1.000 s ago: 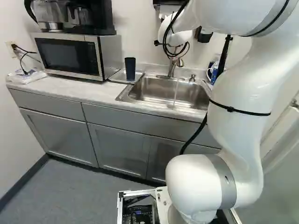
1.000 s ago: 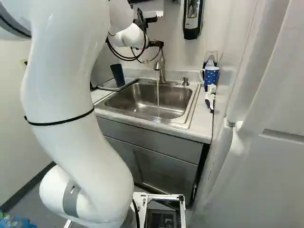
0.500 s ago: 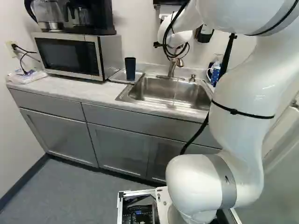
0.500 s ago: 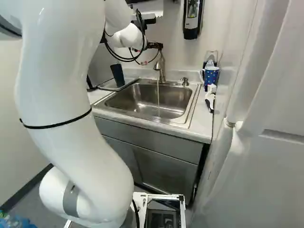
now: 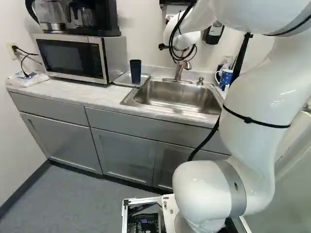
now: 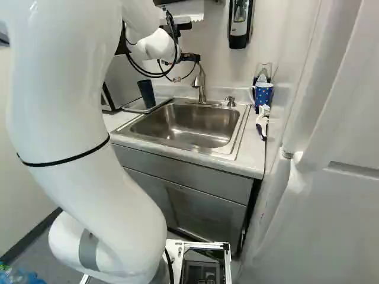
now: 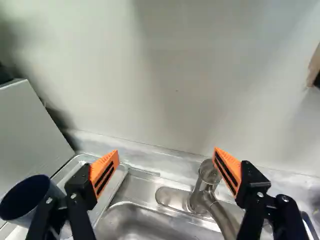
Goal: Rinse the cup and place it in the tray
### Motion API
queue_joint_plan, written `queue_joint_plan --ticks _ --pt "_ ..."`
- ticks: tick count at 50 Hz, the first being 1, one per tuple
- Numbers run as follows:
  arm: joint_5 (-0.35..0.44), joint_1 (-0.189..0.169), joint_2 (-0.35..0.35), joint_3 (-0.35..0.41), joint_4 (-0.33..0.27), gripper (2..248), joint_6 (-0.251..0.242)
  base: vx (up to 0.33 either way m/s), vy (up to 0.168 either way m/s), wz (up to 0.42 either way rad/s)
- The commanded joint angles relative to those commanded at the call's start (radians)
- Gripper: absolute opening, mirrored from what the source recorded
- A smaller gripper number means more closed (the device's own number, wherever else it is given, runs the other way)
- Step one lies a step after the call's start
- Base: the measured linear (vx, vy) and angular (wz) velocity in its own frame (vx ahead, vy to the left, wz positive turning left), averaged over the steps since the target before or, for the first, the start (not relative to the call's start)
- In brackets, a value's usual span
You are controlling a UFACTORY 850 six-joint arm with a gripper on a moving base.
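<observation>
My gripper (image 6: 190,57) is up by the faucet (image 6: 201,86) in the right base view. In the wrist view the gripper (image 7: 166,159) is open with nothing held; the faucet (image 7: 204,192) rises near one finger, and whether they touch I cannot tell. The dark blue cup (image 5: 135,70) stands on the metal tray (image 5: 122,79) left of the sink (image 5: 155,108), its mouth up. Beyond the other finger, the cup (image 7: 25,200) is partly hidden in the wrist view. No water stream shows.
A microwave (image 5: 73,58) with a coffee maker (image 5: 95,17) on top stands left of the tray. Right of the sink are a soap pump (image 6: 230,102), a blue spotted mug (image 6: 263,93) and a brush (image 6: 262,121). A dispenser (image 6: 239,26) hangs on the wall.
The water stream from the faucet has stopped. My upper arm has swung rightward in the left base view and leftward in the right one, the wrist shifting slightly left. Cup and base have stayed put.
</observation>
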Motion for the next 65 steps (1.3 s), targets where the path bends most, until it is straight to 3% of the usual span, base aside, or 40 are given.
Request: queue_joint_plan --ticks 50,65 --pt "-0.033 0.000 0.082 0.085 0.000 247 0.000 0.000 0.000 0.000" --pt "-0.033 -0.020 0.141 0.146 0.000 247 0.000 0.000 0.000 0.000"
